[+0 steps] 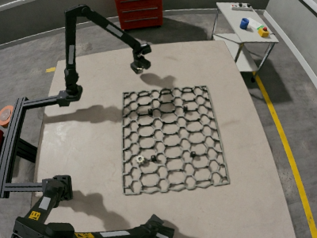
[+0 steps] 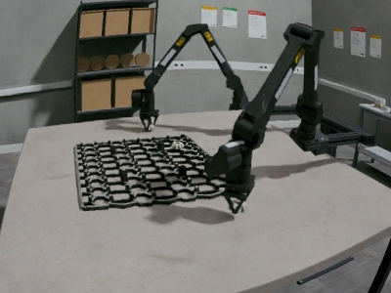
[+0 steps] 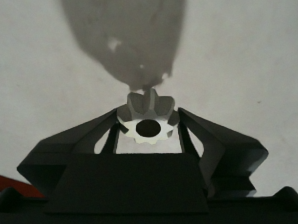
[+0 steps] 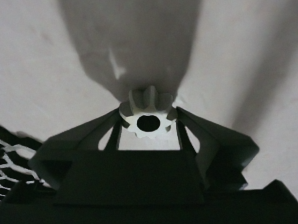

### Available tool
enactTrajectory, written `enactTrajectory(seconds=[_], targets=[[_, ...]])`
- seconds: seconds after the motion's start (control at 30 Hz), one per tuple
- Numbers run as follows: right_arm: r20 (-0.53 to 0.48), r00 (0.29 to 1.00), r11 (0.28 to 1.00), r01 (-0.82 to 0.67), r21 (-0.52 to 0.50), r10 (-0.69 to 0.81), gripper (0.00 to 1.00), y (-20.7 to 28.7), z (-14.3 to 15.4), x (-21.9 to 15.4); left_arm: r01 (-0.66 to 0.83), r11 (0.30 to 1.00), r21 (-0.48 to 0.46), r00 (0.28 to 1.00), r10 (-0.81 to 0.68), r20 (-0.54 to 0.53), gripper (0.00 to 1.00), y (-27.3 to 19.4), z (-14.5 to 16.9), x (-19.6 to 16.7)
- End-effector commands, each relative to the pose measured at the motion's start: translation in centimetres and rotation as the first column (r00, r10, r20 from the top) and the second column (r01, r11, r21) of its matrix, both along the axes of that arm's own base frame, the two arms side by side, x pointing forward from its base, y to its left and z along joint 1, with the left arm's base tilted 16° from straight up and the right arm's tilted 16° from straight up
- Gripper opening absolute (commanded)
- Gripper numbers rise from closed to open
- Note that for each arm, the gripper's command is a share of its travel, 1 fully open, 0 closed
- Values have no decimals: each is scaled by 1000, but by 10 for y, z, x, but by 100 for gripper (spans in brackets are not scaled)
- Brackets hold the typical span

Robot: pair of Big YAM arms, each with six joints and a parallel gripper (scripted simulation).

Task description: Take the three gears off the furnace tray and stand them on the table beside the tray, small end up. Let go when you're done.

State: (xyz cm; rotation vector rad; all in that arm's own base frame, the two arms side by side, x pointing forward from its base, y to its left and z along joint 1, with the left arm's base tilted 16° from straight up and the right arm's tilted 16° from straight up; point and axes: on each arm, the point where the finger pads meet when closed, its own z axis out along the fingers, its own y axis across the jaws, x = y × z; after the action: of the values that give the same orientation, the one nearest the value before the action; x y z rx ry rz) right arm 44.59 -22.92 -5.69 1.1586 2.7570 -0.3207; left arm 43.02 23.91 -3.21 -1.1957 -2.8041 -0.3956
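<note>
"What's nearest us?"

"The left pincer [image 1: 138, 71] [image 2: 237, 207] [image 3: 148, 112], clamped on the first gear [image 2: 244, 207] [image 3: 149, 103], just above the table [image 1: 87, 147] [image 2: 147, 254] [image 3: 240, 60] [image 4: 50, 75] and off the edge of the furnace tray [image 1: 123, 174] [image 2: 77, 176] [image 4: 22, 142]."

"So it just lets go?"

"Not from up there. I'd lower it straight down, slowly, until the gear's bottom face sits flat – then part the fingers evenly and lift straight up, so nothing tips it."

"Is the small end up?"

"I can't tell for sure. There's a flat face with a bore turned to the camera; worth checking before release."

"And on the tray?"

"The third gear [image 1: 138, 161] [image 2: 177, 145], on the right arm's side. It'll need a trip once a pincer is free."

"Then the far one?"

"The right pincer [image 2: 149, 126] [image 4: 149, 111], clamped on the second gear [image 2: 151, 127] [image 4: 149, 101], over the table beyond the tray. Same care there – upright wrist, gentle touchdown, and room left beside it for the last one. A hasty drop could send it rolling."
</note>
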Motion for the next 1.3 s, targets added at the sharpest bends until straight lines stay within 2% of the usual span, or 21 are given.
enactTrajectory(seconds=[0.0,0.17,0.23,0.33,0.47,0.63,0.67,0.73,0.8,0.87,0.97,1.0,1.07,1.1,1.13,1.27], targets=[[74,997,1000,1,-31,2,54,-16,21,24,12,1000,19,999,-12,42,54,18,2,22],[74,997,1000,2,-31,1,54,-17,17,22,25,1000,18,999,-26,41,54,15,-5,25],[62,998,1000,-10,-25,11,54,-10,9,22,24,999,29,998,-25,59,54,18,2,28],[55,998,1000,-9,-23,10,54,-11,2,19,15,1000,21,999,-16,44,54,20,-7,17],[78,997,999,-1,-33,4,54,-15,13,19,19,1000,11,1000,-19,24,54,16,-22,13],[81,997,999,2,-35,1,54,-16,15,17,18,1000,19,999,-18,40,54,17,-18,14],[78,997,999,1,-33,1,65,-15,13,16,18,1000,20,999,-18,40,54,17,-17,14],[78,997,999,1,-33,1,65,-15,13,16,18,1000,20,999,-18,40,54,17,-17,14],[72,997,1000,1,-30,1,88,-14,10,15,22,1000,22,999,-23,44,54,13,-13,11],[63,998,1000,-1,-25,3,100,-6,12,9,13,1000,26,998,-14,58,54,14,-9,16],[43,999,1000,-6,-19,7,100,9,12,2,13,1000,26,998,-14,57,54,14,-10,16],[38,999,1000,-6,-19,7,100,12,13,-1,14,1000,15,999,-15,33,65,12,-19,12],[42,999,1000,-6,-20,7,100,13,19,1,14,1000,25,998,-15,55,88,13,-10,15],[71,997,999,-6,-31,8,100,8,33,14,14,1000,25,998,-15,55,88,13,-10,15],[74,997,999,0,-32,3,100,6,38,14,16,1000,24,999,-17,51,99,14,-3,20],[92,996,999,12,-41,-8,100,-8,54,15,17,1000,25,998,-18,52,100,-2,-2,12]])
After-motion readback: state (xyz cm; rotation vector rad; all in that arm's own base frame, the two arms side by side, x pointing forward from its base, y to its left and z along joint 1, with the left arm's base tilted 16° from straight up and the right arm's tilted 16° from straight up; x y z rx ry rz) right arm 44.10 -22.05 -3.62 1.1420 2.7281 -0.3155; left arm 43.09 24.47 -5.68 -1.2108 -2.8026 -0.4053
